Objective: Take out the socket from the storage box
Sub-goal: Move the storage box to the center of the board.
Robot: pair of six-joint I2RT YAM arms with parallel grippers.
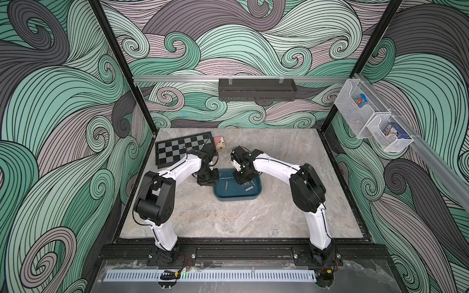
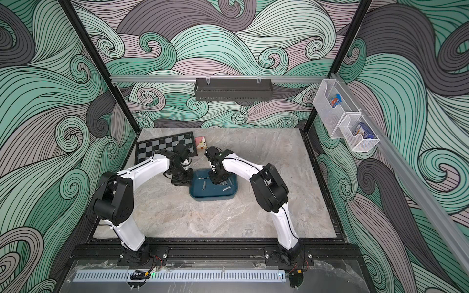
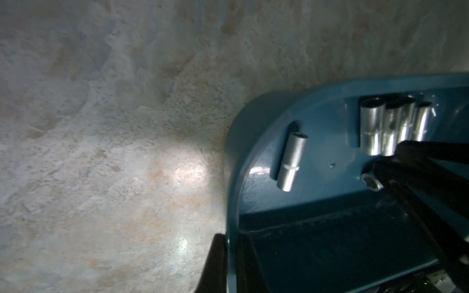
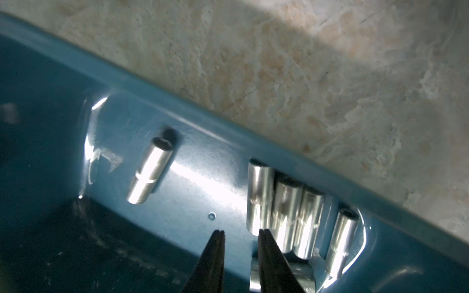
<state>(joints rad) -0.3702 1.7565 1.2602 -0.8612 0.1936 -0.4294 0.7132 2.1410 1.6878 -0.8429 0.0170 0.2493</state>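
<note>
The storage box (image 1: 236,199) (image 2: 213,199) is a dark teal tub at mid-table. Several chrome sockets lie on its floor. One lies alone (image 4: 151,170) (image 3: 291,162) (image 1: 225,186); a cluster (image 4: 286,210) (image 3: 390,126) lies side by side near the wall. My left gripper (image 3: 232,253) (image 1: 212,177) is shut on the box's rim (image 3: 232,177), one finger on each side of the wall. My right gripper (image 4: 239,230) (image 1: 239,181) reaches down into the box, its jaws a narrow gap apart over bare floor. Another socket (image 4: 255,276) lies crosswise, partly under one finger.
A folded chessboard (image 1: 182,149) and a small pink box (image 1: 219,143) lie at the back left of the marble table. A black perforated tray (image 1: 256,90) hangs on the back wall. White mesh baskets (image 1: 373,121) hang on the right wall.
</note>
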